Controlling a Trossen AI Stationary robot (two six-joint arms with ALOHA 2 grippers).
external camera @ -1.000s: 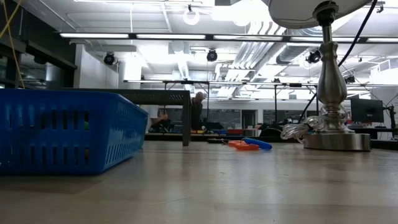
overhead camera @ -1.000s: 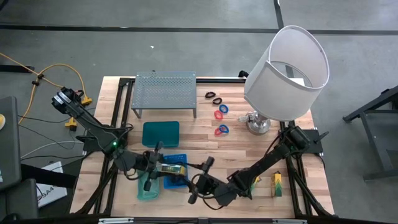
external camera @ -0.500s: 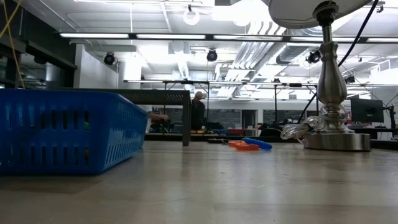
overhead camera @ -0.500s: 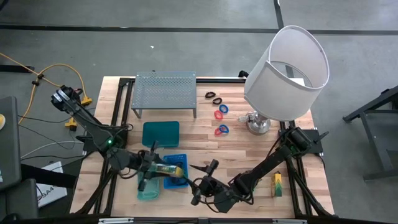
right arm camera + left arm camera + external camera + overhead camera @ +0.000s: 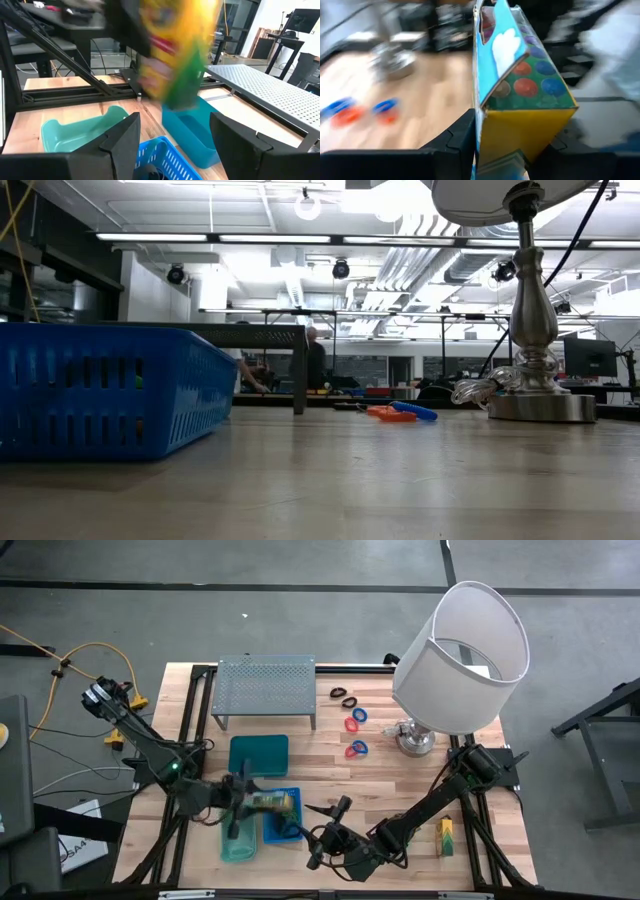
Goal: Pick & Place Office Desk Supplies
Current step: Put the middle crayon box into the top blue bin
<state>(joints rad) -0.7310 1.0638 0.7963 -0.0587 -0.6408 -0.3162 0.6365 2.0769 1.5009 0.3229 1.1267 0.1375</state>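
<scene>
Two of my views are smeared: the background blurs behind the packet (image 5: 517, 75) I carry in my left wrist view, and from the right wrist the packet is only a yellow-green streak. From above, my left gripper (image 5: 262, 803) hides part of it, so its full outline is hard to make out. The low view shows neither gripper, only the blue basket (image 5: 110, 385) wall and the lamp (image 5: 535, 330) foot.

Open wood lies at one to two o'clock from me, between the teal tray (image 5: 258, 754) and the rings (image 5: 356, 735); the rack (image 5: 265, 685) closes off the far edge. The basket sits just at three o'clock.

My left fingers are clamped on the packet's sides, holding it over the basket's left rim. My right gripper (image 5: 322, 835) waits spread wide, near the table's front edge.
</scene>
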